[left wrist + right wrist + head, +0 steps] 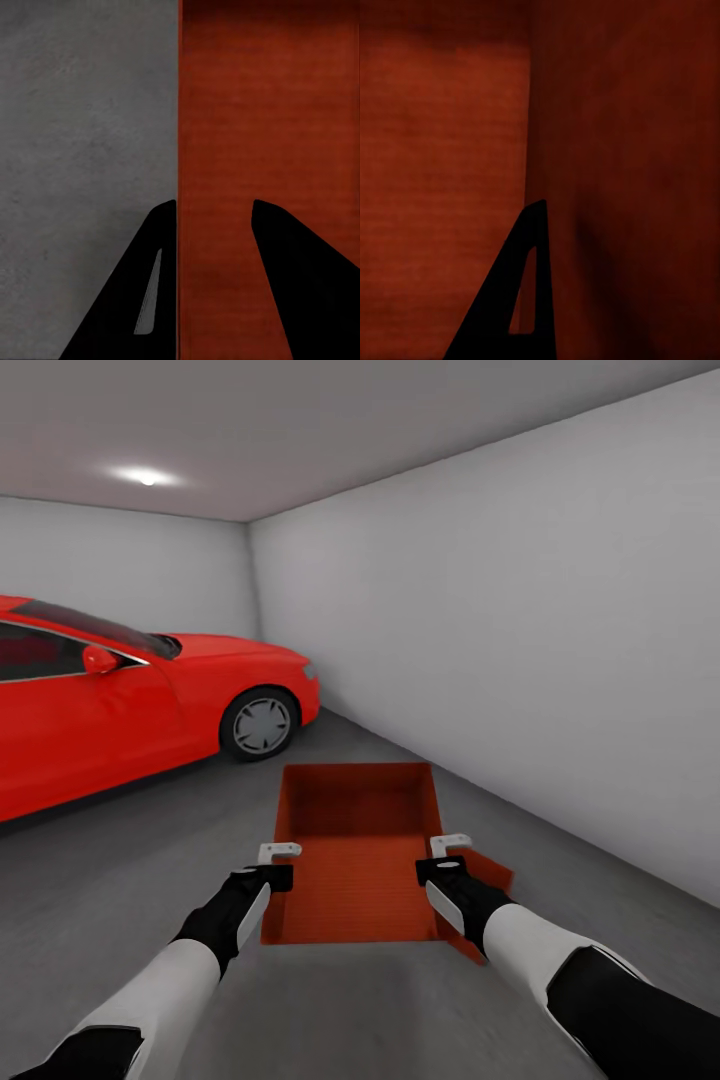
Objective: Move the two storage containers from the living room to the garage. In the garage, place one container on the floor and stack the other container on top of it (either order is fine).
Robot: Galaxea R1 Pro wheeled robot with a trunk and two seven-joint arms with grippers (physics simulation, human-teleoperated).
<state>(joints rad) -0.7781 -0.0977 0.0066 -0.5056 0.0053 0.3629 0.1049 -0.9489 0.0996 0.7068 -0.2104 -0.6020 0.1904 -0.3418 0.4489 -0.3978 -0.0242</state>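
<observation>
Against white-grey garage wall (520,620), red car (130,700) parked at left on dark concrete floor (120,880). Upper storage container (355,855) held between both arms above floor; second container's corner (492,885) seen beneath at right. Left gripper (278,865) pinched on left wall, fingers (296,285) straddling it. Right gripper (447,858) at right wall; grip state cannot be told.

Bare white-grey walls (520,610) are met by a dark concrete floor (120,860); a red car (130,700) is parked under a ceiling light (147,477).
</observation>
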